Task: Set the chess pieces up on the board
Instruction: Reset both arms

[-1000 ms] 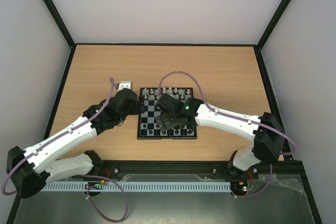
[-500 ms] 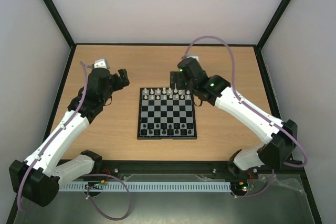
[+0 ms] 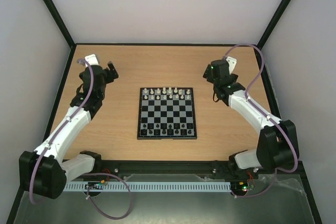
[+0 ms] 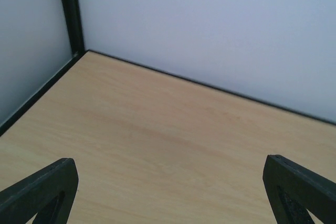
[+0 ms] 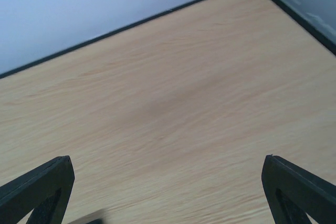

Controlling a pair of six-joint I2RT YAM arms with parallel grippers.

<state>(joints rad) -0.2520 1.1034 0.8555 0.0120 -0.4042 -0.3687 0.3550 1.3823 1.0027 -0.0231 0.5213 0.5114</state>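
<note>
Many pieces [image 3: 166,94], seemingly, on board [image 3: 167,113]

Robot test cell, laboratory-style enclosure.
A pale wood-grain surface [image 3: 157,66] is enclosed by plain white wall panels [image 3: 168,3] held in black frame struts [image 3: 51,8]; a white-and-black jointed left arm [image 3: 68,124] and a matching right arm [image 3: 252,109] are bolted at its near edge, where a white slotted cable rail [image 3: 157,187] is fitted.

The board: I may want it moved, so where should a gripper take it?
Likely grip the board midway along its left edge, from the left: it lies flat, and chess pieces crowd only its far and near rows.
</note>
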